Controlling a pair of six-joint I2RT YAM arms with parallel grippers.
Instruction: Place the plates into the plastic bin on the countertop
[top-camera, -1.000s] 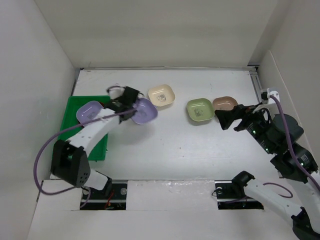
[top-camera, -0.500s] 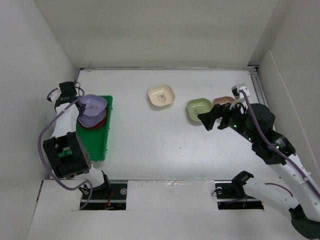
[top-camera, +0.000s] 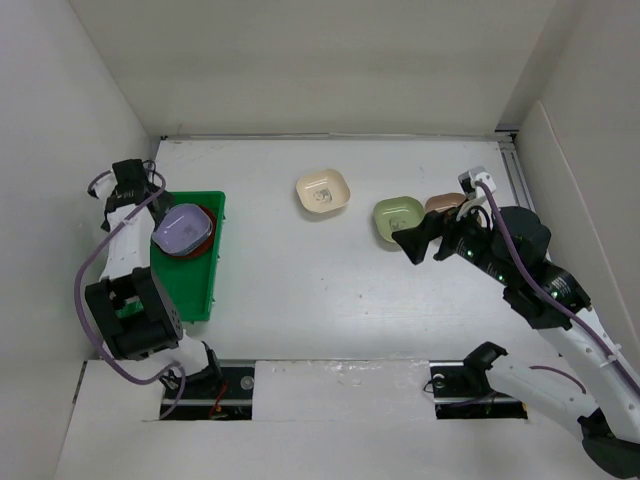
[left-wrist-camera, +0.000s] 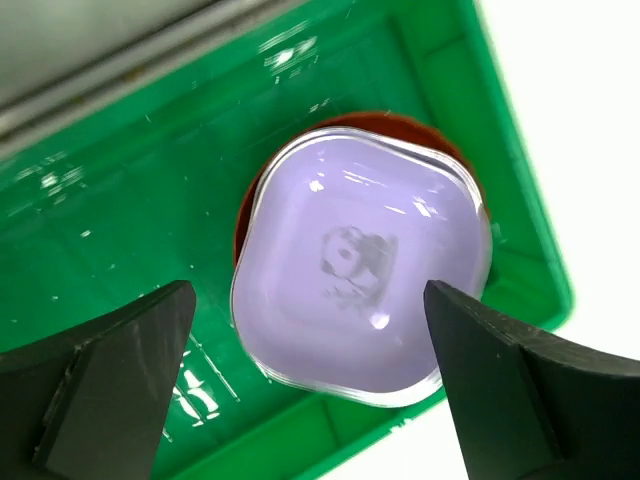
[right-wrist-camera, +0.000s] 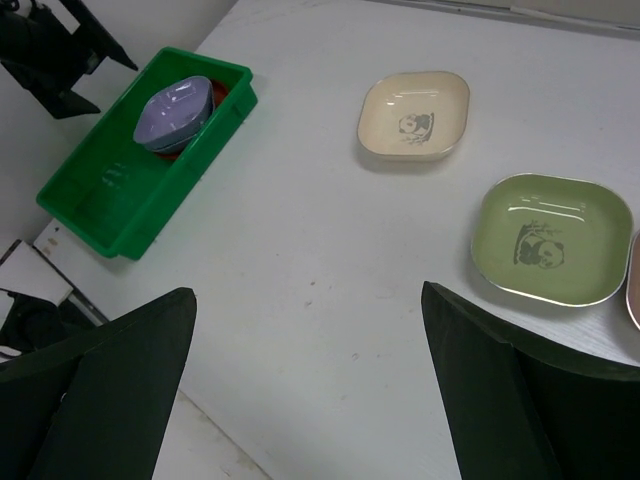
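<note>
A lavender plate (left-wrist-camera: 365, 270) lies at the top of a stack over a red-brown plate (left-wrist-camera: 400, 125) at the far end of the green plastic bin (left-wrist-camera: 120, 200). My left gripper (left-wrist-camera: 310, 290) hovers open just above that stack, with nothing in it. On the countertop (top-camera: 300, 290) sit a cream plate (top-camera: 323, 192), a light green plate (top-camera: 399, 219) and a tan-pink plate (top-camera: 447, 205), which my right arm partly hides. My right gripper (right-wrist-camera: 310, 295) is open and empty. It hangs above bare countertop, just near of the light green plate (right-wrist-camera: 553, 239).
The bin (top-camera: 190, 285) stands along the left wall. White walls close in the back, left and right. A metal rail (top-camera: 515, 165) runs along the right edge. The arm bases sit at the near edge.
My left gripper carried a lavender plate from mid-table to the bin, then opened and left it on the stack. My right arm swung left to the light green plate.
</note>
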